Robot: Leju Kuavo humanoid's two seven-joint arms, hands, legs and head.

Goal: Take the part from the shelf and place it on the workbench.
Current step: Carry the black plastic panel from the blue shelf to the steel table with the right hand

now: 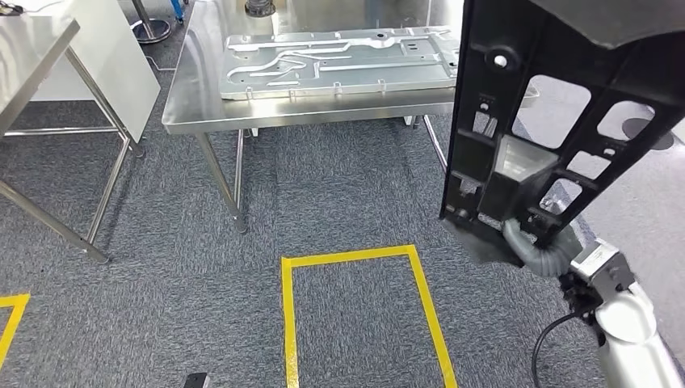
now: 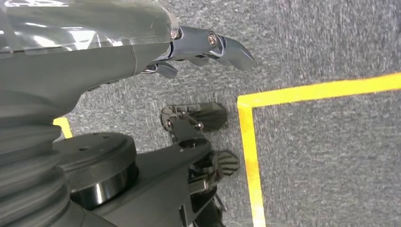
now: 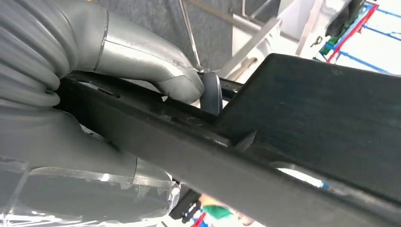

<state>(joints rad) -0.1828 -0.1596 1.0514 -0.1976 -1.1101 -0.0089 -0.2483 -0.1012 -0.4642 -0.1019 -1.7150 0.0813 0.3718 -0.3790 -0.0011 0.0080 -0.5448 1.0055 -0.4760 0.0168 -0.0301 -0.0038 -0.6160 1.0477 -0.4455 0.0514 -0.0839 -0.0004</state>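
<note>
My right hand (image 1: pixel 529 242) grips the lower end of a long black plastic part (image 1: pixel 549 121) with several cut-out windows and holds it upright at the right of the head view. In the right wrist view the grey thumb (image 3: pixel 156 66) presses on the edge of the black part (image 3: pixel 302 118), which hides the other fingers. The steel workbench (image 1: pixel 194 97) stands ahead beyond a strip of carpet, and the part overlaps its right end in the picture. My left hand (image 2: pixel 198 47) hangs over the carpet with nothing in it, its fingers loosely extended.
A large silver stamped metal panel (image 1: pixel 339 61) lies across the workbench top. A second steel table (image 1: pixel 32 48) and a leaning white board (image 1: pixel 113 65) stand at the left. Yellow tape (image 1: pixel 355 257) marks a rectangle on the grey carpet before the bench.
</note>
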